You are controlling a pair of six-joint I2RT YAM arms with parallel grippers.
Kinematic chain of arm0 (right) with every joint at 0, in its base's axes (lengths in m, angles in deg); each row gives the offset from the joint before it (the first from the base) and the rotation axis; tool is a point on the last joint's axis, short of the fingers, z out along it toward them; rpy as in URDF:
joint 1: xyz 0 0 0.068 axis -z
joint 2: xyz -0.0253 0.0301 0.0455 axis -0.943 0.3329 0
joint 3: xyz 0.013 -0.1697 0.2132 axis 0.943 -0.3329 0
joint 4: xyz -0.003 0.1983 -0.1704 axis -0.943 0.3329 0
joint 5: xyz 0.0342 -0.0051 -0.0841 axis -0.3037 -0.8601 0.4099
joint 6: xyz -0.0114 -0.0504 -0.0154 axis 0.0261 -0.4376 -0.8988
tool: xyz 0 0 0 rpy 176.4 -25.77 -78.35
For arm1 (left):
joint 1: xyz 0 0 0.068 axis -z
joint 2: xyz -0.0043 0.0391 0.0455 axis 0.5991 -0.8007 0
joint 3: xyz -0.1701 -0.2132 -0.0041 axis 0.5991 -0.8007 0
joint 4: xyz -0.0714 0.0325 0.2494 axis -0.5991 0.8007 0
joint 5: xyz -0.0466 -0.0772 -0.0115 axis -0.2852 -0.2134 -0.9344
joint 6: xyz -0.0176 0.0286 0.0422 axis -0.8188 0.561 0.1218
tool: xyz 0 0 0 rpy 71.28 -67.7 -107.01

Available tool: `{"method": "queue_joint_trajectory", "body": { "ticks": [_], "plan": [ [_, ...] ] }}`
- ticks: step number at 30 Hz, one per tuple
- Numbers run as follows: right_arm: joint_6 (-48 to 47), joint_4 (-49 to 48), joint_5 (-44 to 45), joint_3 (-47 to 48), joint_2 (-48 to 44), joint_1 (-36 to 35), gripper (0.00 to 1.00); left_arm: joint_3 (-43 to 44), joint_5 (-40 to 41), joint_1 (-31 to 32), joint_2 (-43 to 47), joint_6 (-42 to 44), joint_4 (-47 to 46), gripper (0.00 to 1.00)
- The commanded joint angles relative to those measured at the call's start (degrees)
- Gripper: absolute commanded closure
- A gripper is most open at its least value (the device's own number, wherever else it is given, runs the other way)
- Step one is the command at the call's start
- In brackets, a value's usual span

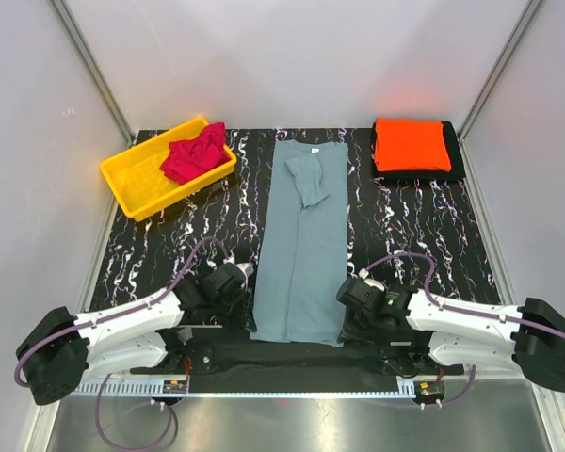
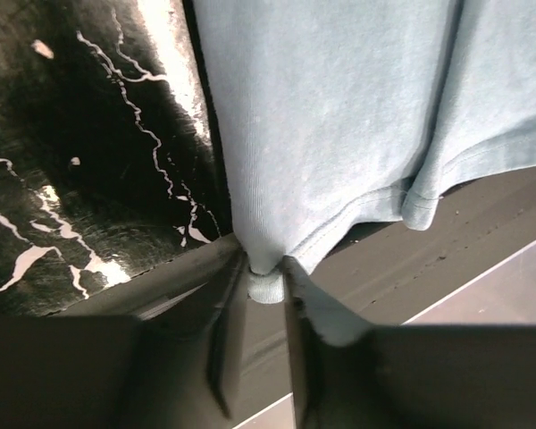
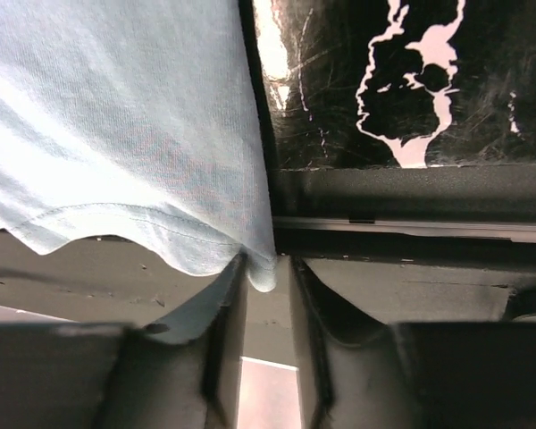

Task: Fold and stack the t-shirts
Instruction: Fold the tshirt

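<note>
Left hand (image 2: 266,268) pinches grey shirt (image 1: 301,250) hem | right hand (image 3: 268,268) narrow, grip unclear | bin (image 1: 137,184) beyond

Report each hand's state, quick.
Left hand: closed on the grey-blue t-shirt, at a hem corner.
Right hand: astride the other hem corner; whether it grips cannot be told.

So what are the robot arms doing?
They are folding it. The grey-blue t-shirt lies flat, sides folded in. The left end effector pinches one near hem corner; the right end effector has the other between its fingers. An orange t-shirt sits folded far right; a crimson t-shirt lies in the yellow bin.
</note>
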Motion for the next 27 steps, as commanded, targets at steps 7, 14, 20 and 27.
{"method": "queue_joint_trajectory", "body": {
  "ticks": [7,14,20,27],
  "plan": [
    [1.8,-1.5,1.6,0.1,-4.4,0.2,1.0,1.2,-3.3,0.4,1.0,-2.6,-2.8,1.0],
    [2.3,1.4,6.7,2.4,-6.6,0.3,1.0,5.2,-2.1,-0.6,-2.3,-3.3,-1.6,1.0],
    [-10.7,6.3,10.3,11.1,-0.6,7.0,1.0,15.5,-2.7,-5.0,-10.6,0.6,-1.2,1.0],
    [-28.0,6.7,10.1,22.3,9.2,21.6,1.0,27.7,-5.1,-15.5,-21.8,7.0,-0.3,1.0]
  ]
}}
